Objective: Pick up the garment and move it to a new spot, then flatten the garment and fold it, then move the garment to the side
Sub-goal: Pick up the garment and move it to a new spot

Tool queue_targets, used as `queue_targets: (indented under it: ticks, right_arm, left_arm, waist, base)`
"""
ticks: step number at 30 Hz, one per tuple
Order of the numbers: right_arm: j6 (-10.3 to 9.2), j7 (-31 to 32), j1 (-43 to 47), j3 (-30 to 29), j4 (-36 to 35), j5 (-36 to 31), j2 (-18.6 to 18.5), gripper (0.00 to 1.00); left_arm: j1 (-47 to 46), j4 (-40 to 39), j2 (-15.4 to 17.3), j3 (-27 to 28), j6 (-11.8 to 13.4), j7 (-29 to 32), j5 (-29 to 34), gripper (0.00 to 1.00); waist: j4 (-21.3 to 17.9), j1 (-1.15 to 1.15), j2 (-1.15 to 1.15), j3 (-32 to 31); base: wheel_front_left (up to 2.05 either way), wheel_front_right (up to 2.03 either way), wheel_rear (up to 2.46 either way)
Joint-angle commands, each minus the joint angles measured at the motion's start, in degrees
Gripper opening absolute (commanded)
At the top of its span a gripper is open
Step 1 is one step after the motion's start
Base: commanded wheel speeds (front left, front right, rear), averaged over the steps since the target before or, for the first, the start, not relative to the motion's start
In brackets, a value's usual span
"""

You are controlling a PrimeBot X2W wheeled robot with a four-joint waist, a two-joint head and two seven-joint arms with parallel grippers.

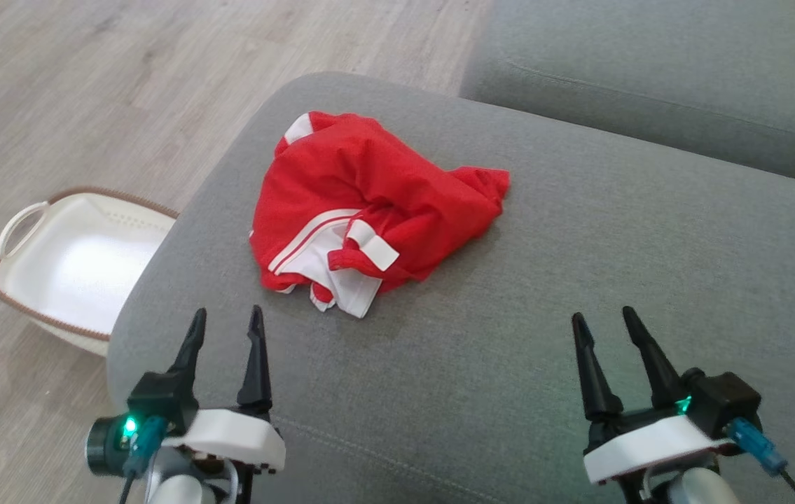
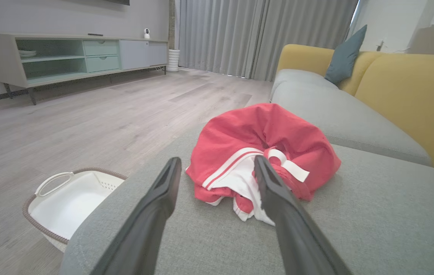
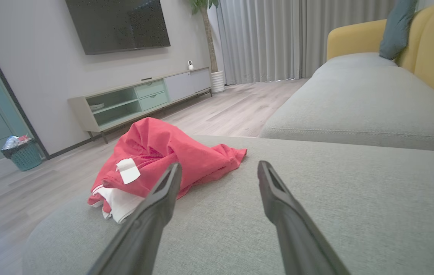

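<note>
- The red garment (image 1: 369, 203) lies crumpled toward the far left of the grey sofa cushion (image 1: 509, 350), untouched. The left gripper (image 1: 226, 311) and right gripper (image 1: 603, 313) hover over the near edge, jaws spread and empty.
- A pinch into that bunched heap might catch only one layer or the loose white tab, so the garment could lift lopsided or slip free.
- It sits close to the cushion's left edge. A drag that way could spill it toward the laundry basket (image 1: 89, 259) on the floor.
- Pressing too deep might snag the soft upholstery.
</note>
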Motion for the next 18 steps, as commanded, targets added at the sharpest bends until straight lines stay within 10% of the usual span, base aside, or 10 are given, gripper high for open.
queue_targets:
  ticks: [1,18]
  right_arm:
    - [-0.04,-0.62,-1.68,2.12,-1.78,0.16,-0.43,1.0]
    - [-0.04,-0.62,-4.52,0.2,-2.47,-0.32,-0.43,1.0]
  left_arm:
    - [-1.68,-1.9,-0.17,2.51,0.03,-0.71,0.44,1.0]
    - [-5.42,-3.2,0.34,7.56,-1.74,-0.71,2.45,1.0]
  waist:
    - [1.14,0.0,0.0,0.54]
    - [-4.13,0.0,0.0,5.8]
  base:
    - [0.0,0.0,0.0]
    - [0.0,0.0,0.0]
